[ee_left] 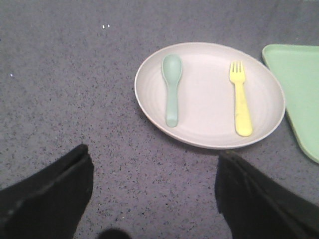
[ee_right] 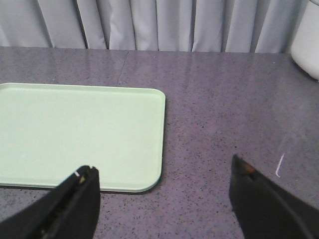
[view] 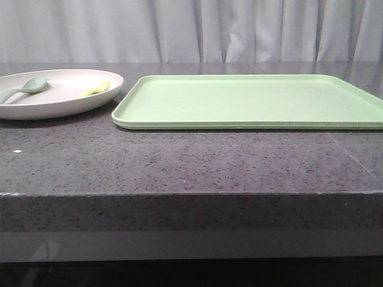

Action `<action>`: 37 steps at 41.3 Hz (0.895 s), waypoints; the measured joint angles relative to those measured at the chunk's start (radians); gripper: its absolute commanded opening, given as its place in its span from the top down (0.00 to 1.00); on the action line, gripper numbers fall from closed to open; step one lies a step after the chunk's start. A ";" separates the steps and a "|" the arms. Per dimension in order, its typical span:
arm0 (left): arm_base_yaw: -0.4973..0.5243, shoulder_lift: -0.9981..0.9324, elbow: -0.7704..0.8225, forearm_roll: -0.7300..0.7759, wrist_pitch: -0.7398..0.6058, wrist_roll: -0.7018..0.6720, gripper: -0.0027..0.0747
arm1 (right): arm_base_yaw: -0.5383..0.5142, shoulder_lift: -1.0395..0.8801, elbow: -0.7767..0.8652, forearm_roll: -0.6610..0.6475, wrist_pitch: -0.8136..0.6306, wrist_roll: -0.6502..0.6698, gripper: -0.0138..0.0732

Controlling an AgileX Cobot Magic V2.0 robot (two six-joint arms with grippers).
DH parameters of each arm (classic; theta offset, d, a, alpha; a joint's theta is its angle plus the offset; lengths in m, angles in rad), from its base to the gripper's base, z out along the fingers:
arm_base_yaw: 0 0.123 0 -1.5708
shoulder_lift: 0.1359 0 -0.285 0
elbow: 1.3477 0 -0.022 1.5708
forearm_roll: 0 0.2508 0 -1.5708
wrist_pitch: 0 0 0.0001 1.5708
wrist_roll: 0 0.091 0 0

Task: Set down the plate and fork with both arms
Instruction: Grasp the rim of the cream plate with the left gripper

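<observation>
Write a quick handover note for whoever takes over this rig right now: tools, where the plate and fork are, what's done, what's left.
Left tool: open, empty, above the counter near the plate.
Right tool: open, empty, by the tray's corner.
Plate sits on the counter left of the tray, holding the fork and a spoon.
Done: nothing moved onto the tray.
Left: plate and fork presumably go there.

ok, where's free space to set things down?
The green tray is bare across its whole surface. Open countertop runs along the near edge in front of the tray and plate. The plate is taken: spoon and fork lie in it.
</observation>
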 measured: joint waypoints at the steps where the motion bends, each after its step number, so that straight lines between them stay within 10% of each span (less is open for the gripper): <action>1: 0.000 0.026 -0.006 0.000 0.006 0.000 0.33 | 0.000 0.000 0.000 0.000 0.000 0.000 0.19; 19: 0.081 0.427 -0.197 -0.051 0.140 0.037 0.33 | 0.000 0.000 0.000 0.000 0.000 0.000 0.19; 37: 0.329 0.802 -0.409 -0.649 0.161 0.499 0.33 | 0.000 0.000 0.000 0.000 0.000 0.000 0.19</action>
